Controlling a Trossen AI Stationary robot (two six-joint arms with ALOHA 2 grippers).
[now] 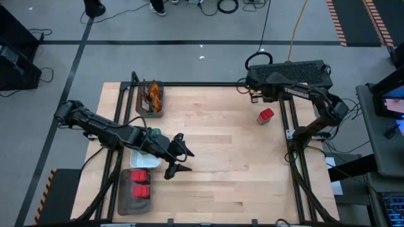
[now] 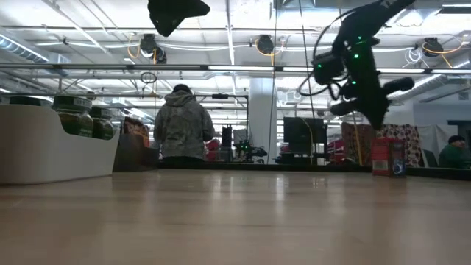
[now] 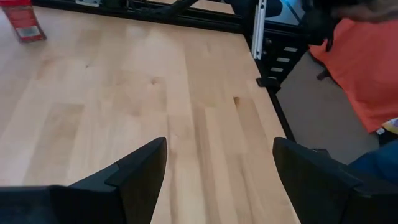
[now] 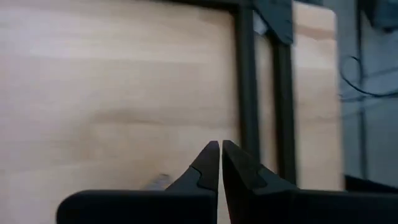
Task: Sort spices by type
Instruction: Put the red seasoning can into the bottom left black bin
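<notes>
Near the front-left of the table (image 1: 221, 145), left hand (image 1: 180, 154) hovering with fingers apart and empty, just beside the tray of red packets (image 1: 140, 184) and the tray of green-lidded jars (image 2: 81, 116). Farther back on the same side, orange-brown sachets (image 1: 152, 94) gathered in their own tray. Across the bare wood toward the far right, one red spice box (image 1: 266, 116) standing upright and alone, well apart from the left hand, diagonally away and rightward. Closer to that box, right hand (image 4: 220, 163) pressed together, empty, moving quickly near the far-right edge. Likely reach: right arm nearer, left arm tending the trays
</notes>
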